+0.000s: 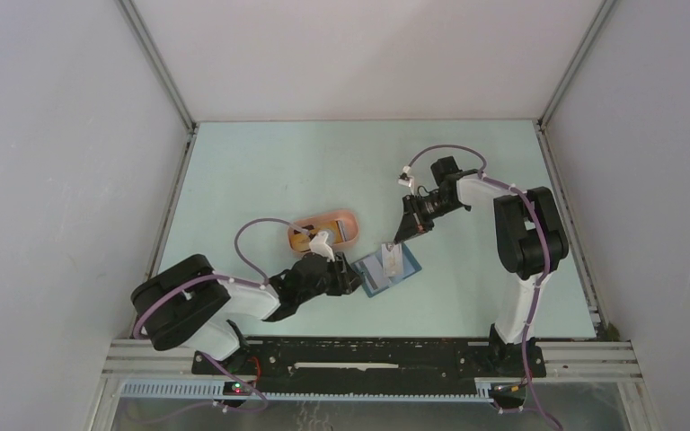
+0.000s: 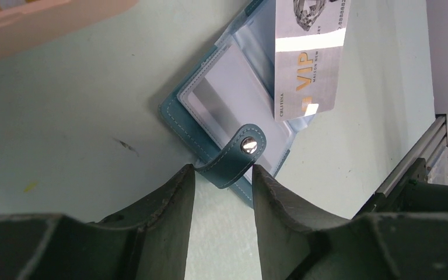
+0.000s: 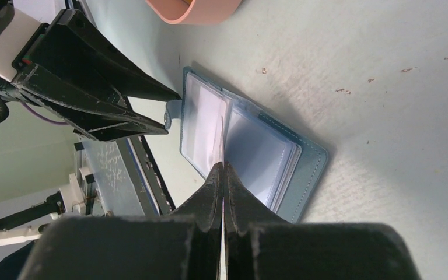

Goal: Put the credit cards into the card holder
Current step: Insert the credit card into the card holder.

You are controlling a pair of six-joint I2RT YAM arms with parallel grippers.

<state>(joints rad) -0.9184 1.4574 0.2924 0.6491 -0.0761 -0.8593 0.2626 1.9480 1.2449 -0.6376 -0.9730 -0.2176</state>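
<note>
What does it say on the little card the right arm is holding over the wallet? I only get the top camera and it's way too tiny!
Observer: The left wrist camera shows the card says VIP in gold letters.
Operator: Is the arm squeezing it tight?
Observer: In the right wrist camera, the right end effector is shut on the card. You see the card edge-on as a thin line over the open wallet.
Operator: What's the other arm doing?
Observer: The left end effector is open. The wallet's strap, with its silver snap, ends right at the gap between its fingers.
</note>
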